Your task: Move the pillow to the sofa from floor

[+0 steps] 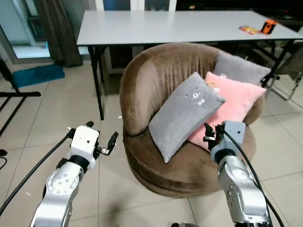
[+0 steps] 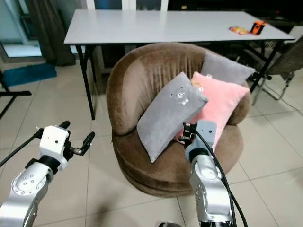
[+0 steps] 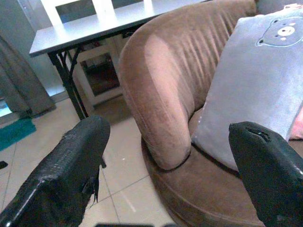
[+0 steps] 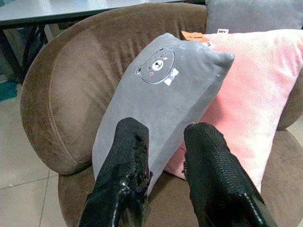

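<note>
Nearest the head camera, the right claw is held at the front of the round brown sofa, its fingers set a narrow gap apart with nothing between them. The left claw is held over the tiled floor at the sofa's 9 o'clock, spread wide and empty.

The grey pillow is seen already off the floor: it is propped upright on the seat, leaning against the backrest, with a pink pillow touching it at its 3 o'clock and a second grey cushion behind that.

The pillow is judged light, soft and compressible, not fragile; its plush cover should give good friction, though a pinch on the flat face would only gather fabric. A corner or a side edge is judged the surest hold.

A small cartoon bear face is printed near its upper end. Tags are seen at the pink pillow's top, but no writing on them can be read. Behind the sofa a white desk carries small orange items, their lettering too small to tell.
</note>
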`<state>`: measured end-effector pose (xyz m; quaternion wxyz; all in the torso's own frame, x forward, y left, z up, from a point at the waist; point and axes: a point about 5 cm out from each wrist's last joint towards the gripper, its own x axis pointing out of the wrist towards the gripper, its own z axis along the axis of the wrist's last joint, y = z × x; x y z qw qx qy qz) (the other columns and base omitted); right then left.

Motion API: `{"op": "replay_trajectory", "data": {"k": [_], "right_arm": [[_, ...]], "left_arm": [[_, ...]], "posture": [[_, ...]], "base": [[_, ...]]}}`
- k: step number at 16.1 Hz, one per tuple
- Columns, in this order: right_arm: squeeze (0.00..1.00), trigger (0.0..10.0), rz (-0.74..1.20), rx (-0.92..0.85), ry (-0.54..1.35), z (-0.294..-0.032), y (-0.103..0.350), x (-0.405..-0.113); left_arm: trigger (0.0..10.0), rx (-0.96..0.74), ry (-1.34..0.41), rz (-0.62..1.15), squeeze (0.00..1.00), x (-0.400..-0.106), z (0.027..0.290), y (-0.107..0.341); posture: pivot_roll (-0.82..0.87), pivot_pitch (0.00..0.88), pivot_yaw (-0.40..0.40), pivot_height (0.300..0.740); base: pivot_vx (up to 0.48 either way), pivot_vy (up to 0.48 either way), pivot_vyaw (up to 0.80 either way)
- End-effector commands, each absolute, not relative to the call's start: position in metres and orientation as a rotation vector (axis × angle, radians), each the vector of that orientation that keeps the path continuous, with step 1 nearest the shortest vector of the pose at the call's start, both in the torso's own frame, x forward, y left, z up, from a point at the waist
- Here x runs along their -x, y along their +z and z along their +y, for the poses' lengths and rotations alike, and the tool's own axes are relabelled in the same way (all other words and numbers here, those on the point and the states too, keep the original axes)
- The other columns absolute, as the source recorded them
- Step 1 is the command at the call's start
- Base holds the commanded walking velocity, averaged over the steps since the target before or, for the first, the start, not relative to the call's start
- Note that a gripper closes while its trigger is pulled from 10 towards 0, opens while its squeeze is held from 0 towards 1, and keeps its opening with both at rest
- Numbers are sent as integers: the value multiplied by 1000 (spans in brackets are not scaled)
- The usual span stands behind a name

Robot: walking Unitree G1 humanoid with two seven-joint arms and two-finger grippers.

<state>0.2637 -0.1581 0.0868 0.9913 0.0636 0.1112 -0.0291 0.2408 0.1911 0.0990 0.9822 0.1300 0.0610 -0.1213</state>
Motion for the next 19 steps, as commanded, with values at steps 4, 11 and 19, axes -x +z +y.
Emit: {"op": "replay_trajectory", "data": {"k": [4,11,19], "right_arm": [[0,10000,211,-127,-64,-160,92,-267],[0,10000,217,-121,-66,-160,92,-268],[0,10000,217,-121,-66,-160,92,-268]], "left_arm": [[10000,-260,-253,121,0,-242,190,99],[10000,-274,-249,127,0,-244,191,98],[10000,-274,-249,127,0,-244,191,98]], "posture": [[-9,0,-15,740],[-11,0,-15,740],[-11,0,-15,740]], "base": [[-209,0,0],[0,0,0],[0,0,0]]}}
